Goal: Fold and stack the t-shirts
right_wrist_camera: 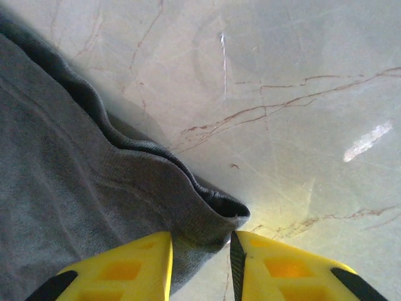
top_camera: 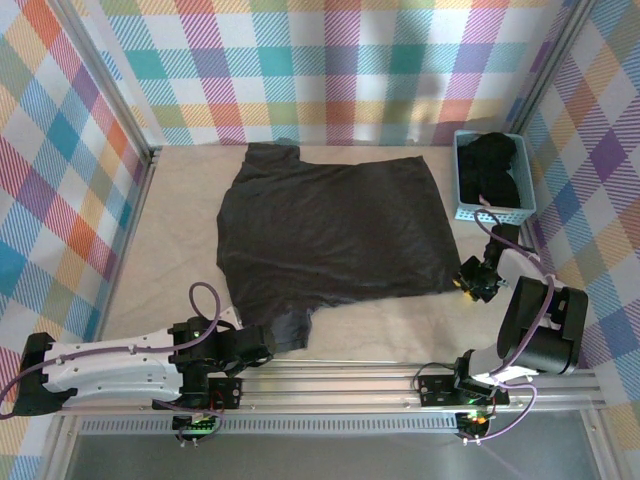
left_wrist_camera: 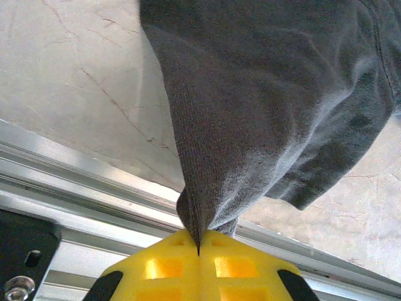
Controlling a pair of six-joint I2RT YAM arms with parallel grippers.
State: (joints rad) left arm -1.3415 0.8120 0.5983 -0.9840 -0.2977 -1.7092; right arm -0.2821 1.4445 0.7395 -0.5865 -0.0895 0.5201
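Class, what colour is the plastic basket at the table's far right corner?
The basket is light blue, clearest in the top external view.

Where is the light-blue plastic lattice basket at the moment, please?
Top view: the light-blue plastic lattice basket stands far right, beside the spread dark t-shirt, beyond the right gripper.

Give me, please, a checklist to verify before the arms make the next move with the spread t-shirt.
1. The left pincer shut on the t-shirt: ok, cloth pinched between its fingertips.
2. The right pincer around the hem corner: ok.
3. The right pincer closed on cloth: not ok, jaws stand apart.
4. The t-shirt spread on the table: ok.
5. The basket apart from the t-shirt: ok.
6. Layers held by the left pincer: cannot tell.
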